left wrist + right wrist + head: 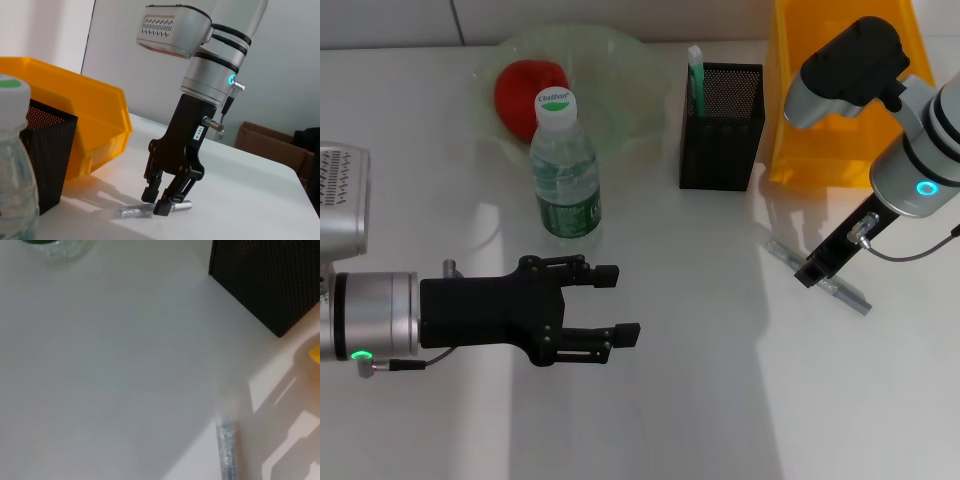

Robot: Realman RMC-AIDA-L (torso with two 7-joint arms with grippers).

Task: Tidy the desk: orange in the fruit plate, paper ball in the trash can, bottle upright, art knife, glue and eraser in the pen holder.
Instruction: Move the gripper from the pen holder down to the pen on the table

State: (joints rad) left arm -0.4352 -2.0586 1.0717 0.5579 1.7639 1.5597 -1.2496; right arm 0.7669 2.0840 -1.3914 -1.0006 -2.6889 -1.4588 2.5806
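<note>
- The white desk (700, 380) stood against a pale wall; a cardboard box (270, 145) sat beyond its edge.
- The right gripper (161, 199) was down over the glittery glue stick (820, 277), fingers apart astride it (contact not discernible).
- The left gripper (620, 303) hovered, fingers apart, near the upright bottle (565, 170).
- An orange (525, 88) lay in the fruit plate (630, 70); the pen holder (722, 125) stood beside a yellow bin (800, 110).

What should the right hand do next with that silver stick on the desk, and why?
Probably close and lift. The right hand is down at the desk with its fingers either side of the silver stick, which lies flat, not yet raised. The pen holder stands nearby. The left hand hovers open beside the bottle.
</note>
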